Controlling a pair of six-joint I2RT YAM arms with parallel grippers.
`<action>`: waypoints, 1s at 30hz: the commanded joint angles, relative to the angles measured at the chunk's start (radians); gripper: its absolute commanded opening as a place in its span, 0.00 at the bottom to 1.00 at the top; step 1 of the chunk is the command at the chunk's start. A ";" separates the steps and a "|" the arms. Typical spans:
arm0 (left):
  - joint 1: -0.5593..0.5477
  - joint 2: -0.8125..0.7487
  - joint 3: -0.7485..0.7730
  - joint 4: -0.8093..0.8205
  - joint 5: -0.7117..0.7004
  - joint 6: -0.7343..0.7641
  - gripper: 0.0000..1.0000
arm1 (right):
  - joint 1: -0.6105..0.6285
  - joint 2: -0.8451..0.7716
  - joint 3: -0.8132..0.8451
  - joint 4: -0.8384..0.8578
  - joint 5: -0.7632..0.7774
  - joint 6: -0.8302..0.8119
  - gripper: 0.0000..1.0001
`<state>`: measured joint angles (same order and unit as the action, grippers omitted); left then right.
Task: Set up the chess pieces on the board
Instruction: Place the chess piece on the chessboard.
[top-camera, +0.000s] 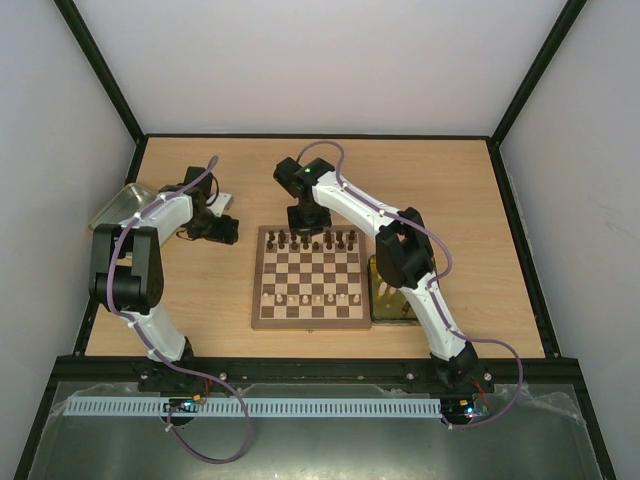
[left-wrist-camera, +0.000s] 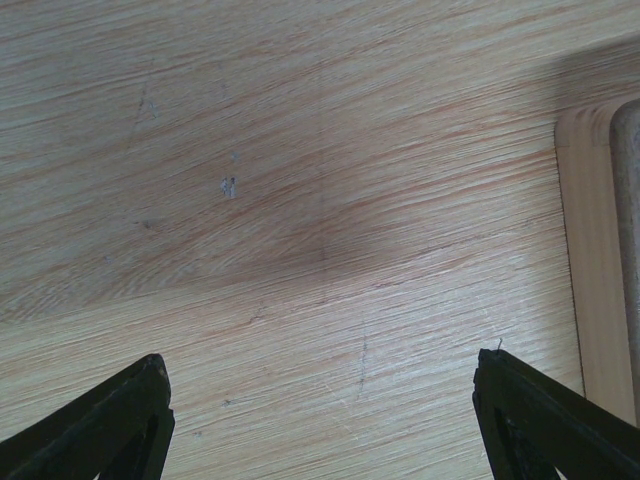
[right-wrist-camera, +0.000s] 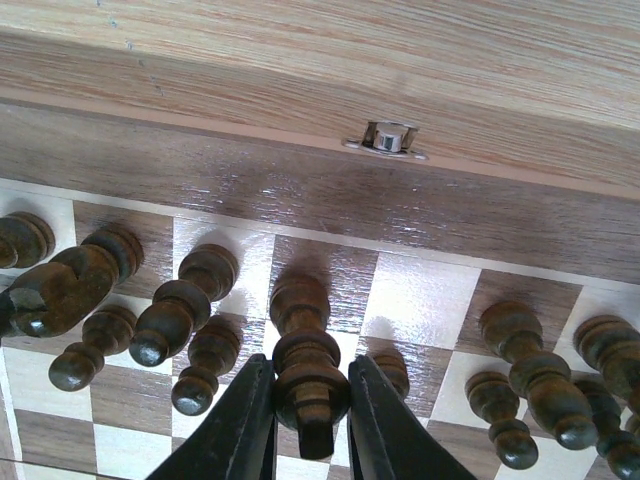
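The checkered board (top-camera: 308, 312) lies mid-table, with dark pieces (top-camera: 340, 239) along its far rows and pale pieces (top-camera: 318, 298) on a near row. My right gripper (top-camera: 306, 222) hangs over the board's far edge. In the right wrist view the right gripper (right-wrist-camera: 310, 425) is shut on the head of a tall dark piece (right-wrist-camera: 300, 345) whose base stands on a dark back-row square; a bishop (right-wrist-camera: 185, 300) and pawns (right-wrist-camera: 205, 362) stand just left. The board's border (right-wrist-camera: 200, 190) lies beyond. My left gripper (top-camera: 225, 231) is open and empty over bare table (left-wrist-camera: 300, 200), left of the board.
A clear tray (top-camera: 122, 205) sits at the far left, a yellowish tray (top-camera: 385, 297) beside the board's right edge. A metal catch (right-wrist-camera: 388, 138) sticks out of the board's far side. A pale wooden edge (left-wrist-camera: 590, 250) shows at the right of the left wrist view.
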<state>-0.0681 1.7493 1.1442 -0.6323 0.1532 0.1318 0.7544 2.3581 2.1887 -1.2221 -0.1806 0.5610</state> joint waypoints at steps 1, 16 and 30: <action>-0.004 0.003 0.006 -0.002 0.006 0.008 0.82 | 0.007 0.003 -0.003 0.000 0.015 0.000 0.16; -0.007 0.009 0.011 -0.002 0.006 0.009 0.83 | 0.009 -0.005 0.003 -0.006 0.049 0.003 0.11; -0.010 0.015 0.015 -0.002 0.002 0.009 0.83 | 0.017 0.013 0.022 -0.014 0.057 -0.001 0.11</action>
<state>-0.0738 1.7527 1.1442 -0.6323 0.1532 0.1318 0.7593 2.3581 2.1887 -1.2217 -0.1497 0.5621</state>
